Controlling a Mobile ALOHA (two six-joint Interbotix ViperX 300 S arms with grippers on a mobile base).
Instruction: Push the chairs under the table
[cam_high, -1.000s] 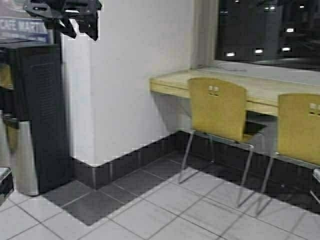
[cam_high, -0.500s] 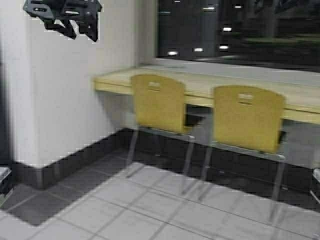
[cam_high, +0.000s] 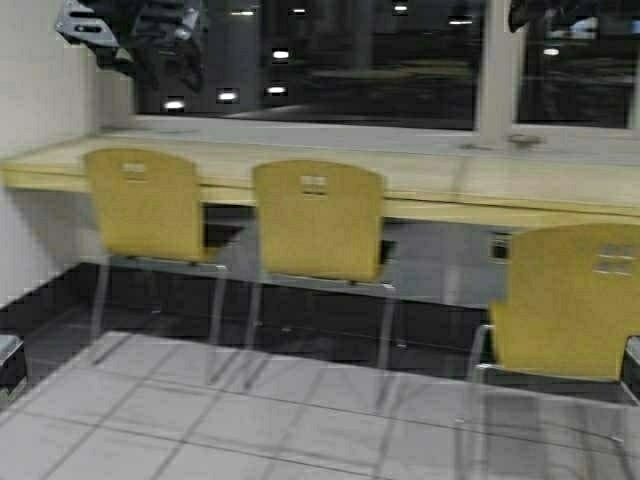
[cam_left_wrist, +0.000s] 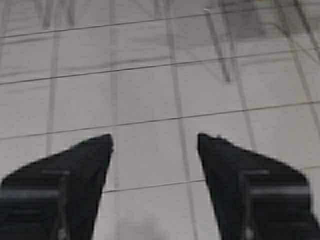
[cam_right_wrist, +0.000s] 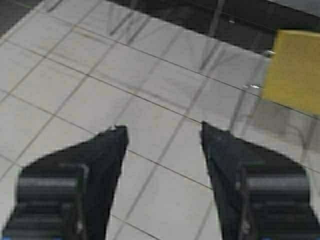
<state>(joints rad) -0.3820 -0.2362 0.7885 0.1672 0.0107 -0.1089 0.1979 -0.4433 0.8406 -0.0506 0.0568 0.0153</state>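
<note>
Rightmost chair (cam_high: 568, 300) cut off by the frame edge, table (cam_high: 430, 185) running past it, chair legs blurred

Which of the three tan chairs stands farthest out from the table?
The right-hand chair: it sits nearer the camera, clear of the table, while the left chair and middle chair stand close against its edge.

Tabletop (cam_high: 440, 185) runs left to right along far wall, below window (cam_high: 330, 60). Three chairs stand before it on tiled floor (cam_high: 200, 420). Left chair (cam_high: 145, 205) and middle chair (cam_high: 318, 222) side by side, backs near tabletop front edge. Right chair (cam_high: 565, 300) farther out from tabletop, nearer robot, well apart from middle chair.
</note>
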